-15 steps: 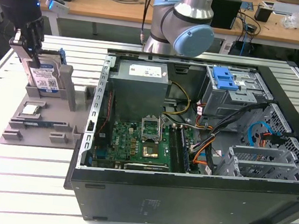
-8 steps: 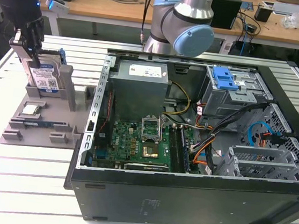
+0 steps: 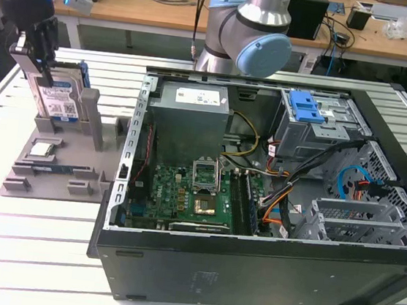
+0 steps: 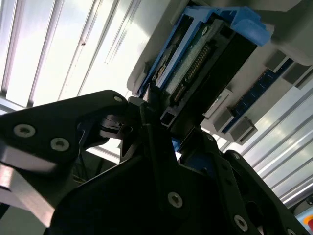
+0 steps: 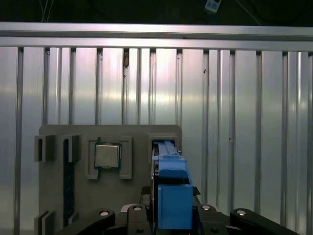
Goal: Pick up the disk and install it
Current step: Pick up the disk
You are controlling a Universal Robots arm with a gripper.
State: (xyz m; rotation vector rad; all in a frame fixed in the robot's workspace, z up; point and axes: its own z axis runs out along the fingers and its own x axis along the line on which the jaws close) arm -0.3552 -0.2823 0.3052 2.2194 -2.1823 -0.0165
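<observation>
The disk (image 3: 56, 99) stands upright on edge in a slot of the grey holder (image 3: 110, 131) at the exterior view's left, its white-and-blue label and blue bracket showing. My gripper (image 3: 40, 66) comes down from above onto the disk's top edge, a black finger on each side, shut on it. In the second wrist view the black fingers (image 4: 146, 122) close around the disk (image 4: 195, 58) near its connector end. In the first wrist view the blue bracket of the disk (image 5: 173, 196) sits between the finger bases of my gripper (image 5: 172, 218).
A small square silver chip (image 3: 40, 150) (image 5: 107, 155) and a thin memory stick (image 3: 51, 168) lie in the grey holder. The open computer case (image 3: 176, 267) lies at the exterior view's right, with a blue-latched drive cage (image 3: 308, 109). The arm's base (image 3: 246, 32) stands behind it.
</observation>
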